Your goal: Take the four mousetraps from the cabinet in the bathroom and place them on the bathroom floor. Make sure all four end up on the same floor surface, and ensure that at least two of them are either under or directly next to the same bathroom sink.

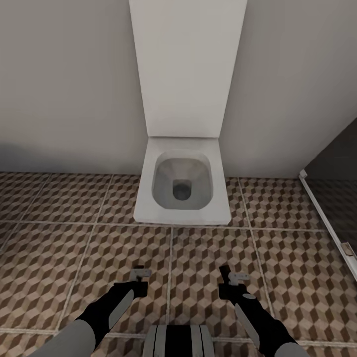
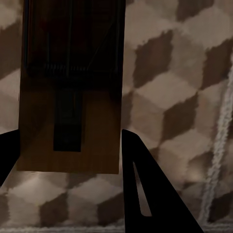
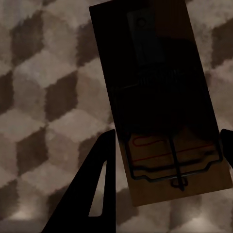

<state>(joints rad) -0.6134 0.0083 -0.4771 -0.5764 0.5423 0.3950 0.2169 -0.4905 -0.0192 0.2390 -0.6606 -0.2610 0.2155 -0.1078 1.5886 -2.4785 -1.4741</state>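
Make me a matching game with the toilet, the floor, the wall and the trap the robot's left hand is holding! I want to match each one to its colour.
Things:
1. toilet
2. bathroom floor
3. wall
4. mousetrap between the left gripper's fingers

Colours:
A. brown wood with dark metal parts
B. plain pale grey
C. white
D. brown-and-beige cube pattern

Pairs: 1-C, 2-D, 3-B, 4-A

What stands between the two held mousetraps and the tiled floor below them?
Nothing visible. Each mousetrap, left and right, sits between its pincer's fingers above bare bathroom floor. The toilet stands ahead by the wall, apart from both.
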